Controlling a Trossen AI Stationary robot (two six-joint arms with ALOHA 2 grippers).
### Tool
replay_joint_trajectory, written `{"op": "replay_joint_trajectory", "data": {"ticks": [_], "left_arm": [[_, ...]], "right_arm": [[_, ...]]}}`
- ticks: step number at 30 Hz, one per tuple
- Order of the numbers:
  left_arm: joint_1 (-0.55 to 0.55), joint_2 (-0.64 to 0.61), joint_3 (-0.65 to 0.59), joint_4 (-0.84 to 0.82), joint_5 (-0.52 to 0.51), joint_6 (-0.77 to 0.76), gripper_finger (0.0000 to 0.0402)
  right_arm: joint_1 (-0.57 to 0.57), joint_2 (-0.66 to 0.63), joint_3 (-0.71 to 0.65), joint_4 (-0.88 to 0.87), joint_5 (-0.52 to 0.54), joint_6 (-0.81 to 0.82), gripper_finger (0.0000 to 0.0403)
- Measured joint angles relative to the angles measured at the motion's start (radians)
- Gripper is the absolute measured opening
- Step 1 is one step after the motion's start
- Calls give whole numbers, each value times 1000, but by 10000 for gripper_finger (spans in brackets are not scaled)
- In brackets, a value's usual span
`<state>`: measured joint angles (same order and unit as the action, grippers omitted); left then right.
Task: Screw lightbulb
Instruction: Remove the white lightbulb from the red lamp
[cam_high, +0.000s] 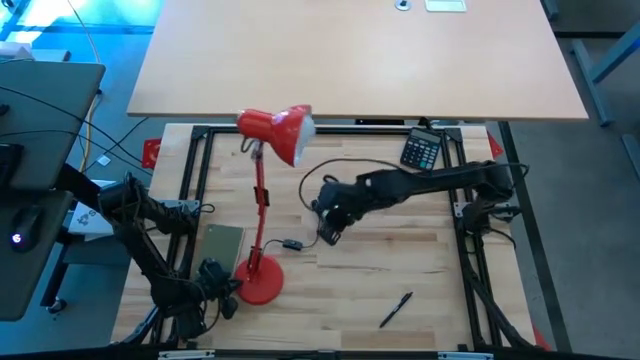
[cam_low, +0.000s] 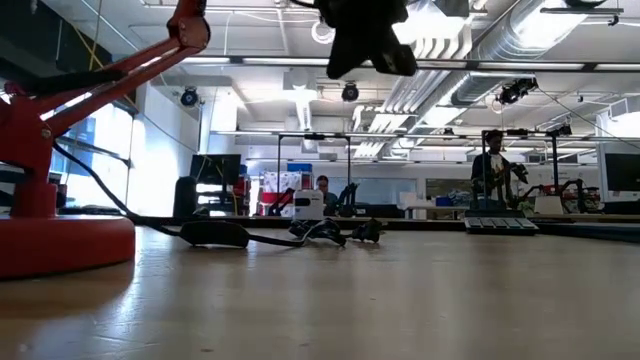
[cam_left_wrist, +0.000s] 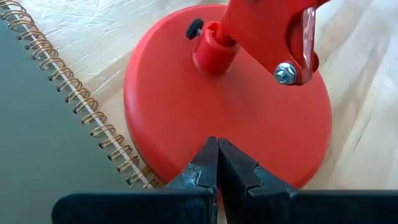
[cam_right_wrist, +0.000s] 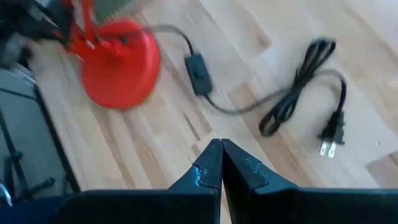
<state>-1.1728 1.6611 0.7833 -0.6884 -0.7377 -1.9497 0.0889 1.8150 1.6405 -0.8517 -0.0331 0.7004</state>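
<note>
- No loose lightbulb shows on the table. In the high view a white patch (cam_high: 307, 124) sits at the mouth of the shade (cam_high: 278, 127), well beyond the lamp base (cam_high: 260, 281) at the far end of the lamp's arm. It may be the bulb already in the socket, but I cannot tell.
- As a judgement, a bulb like this is light, stiff, smooth and fragile. It wants a gentle hold around its widest rounded part, with the narrow base left free. It should be turned in line with the socket, and a hard squeeze or a tilted start risks a crack or a crossed thread.
- The left gripper (cam_left_wrist: 217, 163) hangs just beside the base with its jaws closed on nothing. Its tips sit over the near rim, next to the spiral notebook (cam_left_wrist: 43, 124).
- The right gripper (cam_right_wrist: 221, 163) is near the base on the cord side, above the table. Its jaws are also closed and empty.
- Only the high view shows the shade and the white patch, plus a pen (cam_high: 396, 309) well apart from the base.
- The right wrist view shows the inline switch (cam_right_wrist: 198, 73) just beside the base and the coiled plug (cam_right_wrist: 329, 140) farther off.
- The left wrist view alone shows the base's knob and arm bolt close up.
- The low view confirms the right gripper is off the table, and it shows people in the room behind.
</note>
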Motion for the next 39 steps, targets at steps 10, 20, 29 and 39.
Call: {"op": "replay_joint_trajectory", "data": {"ticks": [10,20,29,39], "left_arm": [[3,11,-9,33,-13,-12,0],[4,11,-10,126,-11,-12,0],[14,10,-8,144,-1,22,0],[21,10,-8,176,3,24,0]], "right_arm": [[0,-66,0,91,154,89,0],[-6,-206,0,6,449,149,0],[-137,-253,0,132,183,-26,20],[-222,-311,0,626,87,-4,219]]}}
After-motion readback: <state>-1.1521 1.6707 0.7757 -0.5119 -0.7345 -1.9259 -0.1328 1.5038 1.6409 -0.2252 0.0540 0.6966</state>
